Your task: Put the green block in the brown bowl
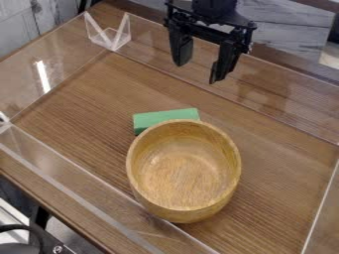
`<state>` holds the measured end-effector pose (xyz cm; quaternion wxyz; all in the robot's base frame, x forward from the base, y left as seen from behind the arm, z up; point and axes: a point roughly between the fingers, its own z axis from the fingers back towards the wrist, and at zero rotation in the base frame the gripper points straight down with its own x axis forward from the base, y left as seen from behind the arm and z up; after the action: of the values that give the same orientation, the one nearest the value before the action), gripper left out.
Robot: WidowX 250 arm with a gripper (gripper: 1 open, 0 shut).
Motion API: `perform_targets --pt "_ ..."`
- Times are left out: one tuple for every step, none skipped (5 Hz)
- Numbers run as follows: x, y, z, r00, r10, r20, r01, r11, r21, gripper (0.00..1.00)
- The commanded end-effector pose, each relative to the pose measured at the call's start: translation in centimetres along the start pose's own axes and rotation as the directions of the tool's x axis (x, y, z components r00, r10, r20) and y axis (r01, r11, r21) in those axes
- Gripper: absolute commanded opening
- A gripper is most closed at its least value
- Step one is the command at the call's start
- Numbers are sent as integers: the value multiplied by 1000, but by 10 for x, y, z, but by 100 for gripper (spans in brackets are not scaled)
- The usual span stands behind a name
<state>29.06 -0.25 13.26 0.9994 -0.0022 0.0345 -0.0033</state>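
Light-brown wood with clear grain makes up the brown bowl (184, 169), which sits upright on the tabletop (93, 104) toward the near side of the scene, its thick rim round and its hollow holding nothing that I can see. I take the bowl as my landmark. The green block (166, 120) lies flat on the tabletop just beyond the bowl's far-left rim, so close that the two look to be touching or nearly so; I cannot tell which. It is far smaller than the bowl, bright and matte.

My tool (203, 58) hangs in the air well beyond the bowl, above the back part of the tabletop, pointing downward. Its dark fingers (179, 48) are spread apart and released, with nothing between them. It is well apart from both the block and the bowl.

Clear plastic walls (54, 159) border the wooden surface around the bowl, one running close along the bowl's near-left side. Farther off, past the block and to the left of my tool, a small clear folded stand (109, 32) rests by the back edge.
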Motion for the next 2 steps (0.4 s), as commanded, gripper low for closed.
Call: perform_targets --pt "-14 14 -10 969 -247 -19 247 969 11 100" --pt "-41 24 -35 877 -478 -48 479 878 10 100"
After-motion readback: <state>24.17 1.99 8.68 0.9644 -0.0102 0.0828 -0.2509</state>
